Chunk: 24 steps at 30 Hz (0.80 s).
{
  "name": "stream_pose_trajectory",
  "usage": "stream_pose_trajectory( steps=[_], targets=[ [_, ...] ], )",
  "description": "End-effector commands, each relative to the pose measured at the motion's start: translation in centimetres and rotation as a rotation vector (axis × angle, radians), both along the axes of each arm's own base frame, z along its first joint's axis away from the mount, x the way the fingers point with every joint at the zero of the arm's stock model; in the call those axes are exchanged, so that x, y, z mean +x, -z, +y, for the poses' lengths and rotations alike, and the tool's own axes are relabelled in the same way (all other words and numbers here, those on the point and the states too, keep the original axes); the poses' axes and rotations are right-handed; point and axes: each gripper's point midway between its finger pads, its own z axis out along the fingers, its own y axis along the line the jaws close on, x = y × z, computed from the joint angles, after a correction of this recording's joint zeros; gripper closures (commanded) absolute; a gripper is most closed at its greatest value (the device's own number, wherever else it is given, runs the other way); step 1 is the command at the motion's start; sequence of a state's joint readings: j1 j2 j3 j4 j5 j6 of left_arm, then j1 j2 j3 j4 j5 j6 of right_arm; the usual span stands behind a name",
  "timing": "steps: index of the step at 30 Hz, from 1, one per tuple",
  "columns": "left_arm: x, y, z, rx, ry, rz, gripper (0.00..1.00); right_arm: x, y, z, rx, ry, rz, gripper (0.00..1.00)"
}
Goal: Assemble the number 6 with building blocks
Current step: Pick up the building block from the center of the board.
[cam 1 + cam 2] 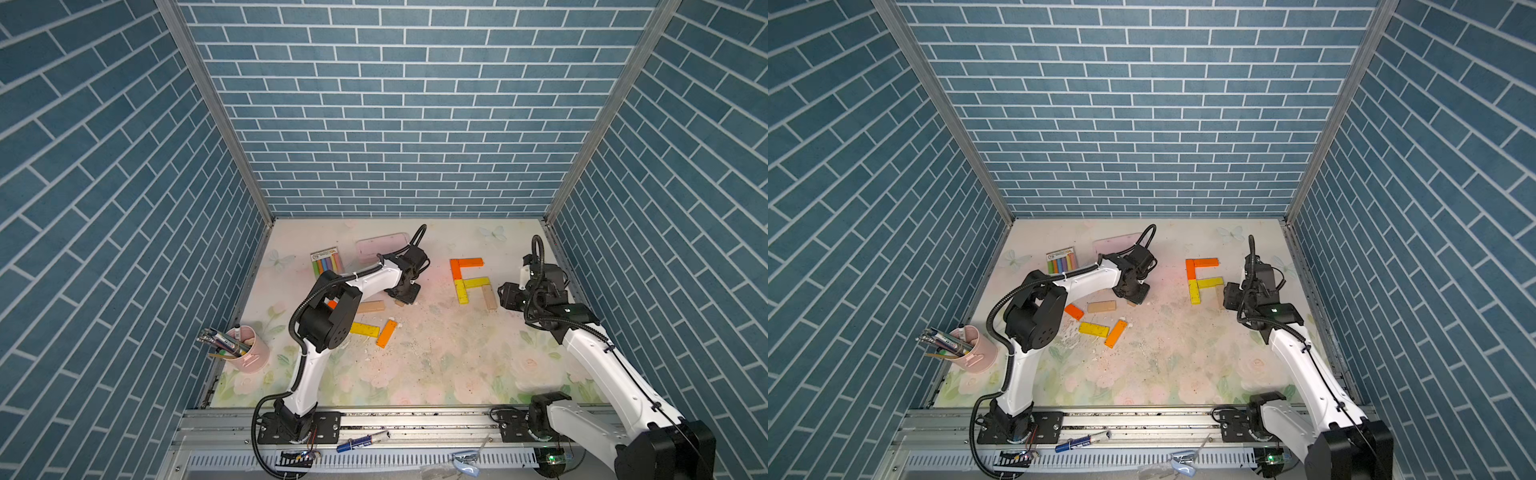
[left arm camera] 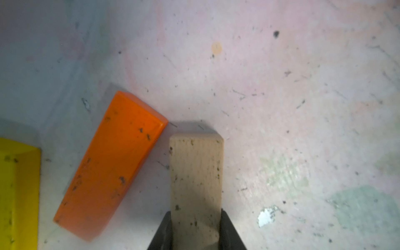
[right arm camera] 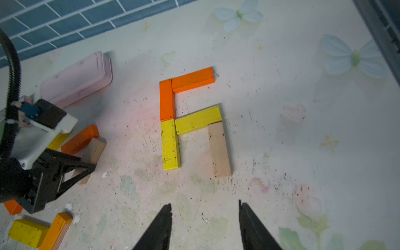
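Left gripper (image 2: 195, 215) clamps the pale tan flat wooden bar (image 2: 195, 168), down on the floral mat (image 2: 281, 108). Right gripper (image 3: 204, 207) hovers empty, jaws parted, by the unfinished orange-yellow-tan number 6 (image 3: 198, 120). Lift straight, clear the neighbouring orange wooden bar (image 2: 112, 164), then close the figure's open bottom squarely.

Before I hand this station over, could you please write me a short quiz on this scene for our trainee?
1. True or false: the left fingers are shut on a tan block.
2. How many pieces make up the unfinished number 6 so far?
3. What do the right fingers hold? A) an orange piece B) a yellow piece C) nothing; they stand open.

Key: 1 true; 2 five; 3 C.
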State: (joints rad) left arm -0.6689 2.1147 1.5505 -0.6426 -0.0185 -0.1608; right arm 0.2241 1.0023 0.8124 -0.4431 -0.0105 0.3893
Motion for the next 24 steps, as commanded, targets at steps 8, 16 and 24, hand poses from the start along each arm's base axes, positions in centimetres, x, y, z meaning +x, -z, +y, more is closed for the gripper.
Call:
stream_pose_trajectory(
  steps=[8, 16, 24],
  targets=[
    [-6.9, -5.9, -5.2, -0.195, 0.299, -0.104, 0.82, 0.1, -9.7, -4.3, 0.027, 0.281, -0.219, 0.50],
    [-12.3, -4.9, -11.4, -0.166, 0.536, -0.083, 0.79, -1.3, -12.1, -5.7, 0.006, 0.344, -0.251, 0.51],
    [-12.8, -1.3, -15.7, -0.128, 0.600, -0.016, 0.78, -2.9, -12.8, -6.7, -0.002, 0.377, -0.273, 0.51]
  ],
)
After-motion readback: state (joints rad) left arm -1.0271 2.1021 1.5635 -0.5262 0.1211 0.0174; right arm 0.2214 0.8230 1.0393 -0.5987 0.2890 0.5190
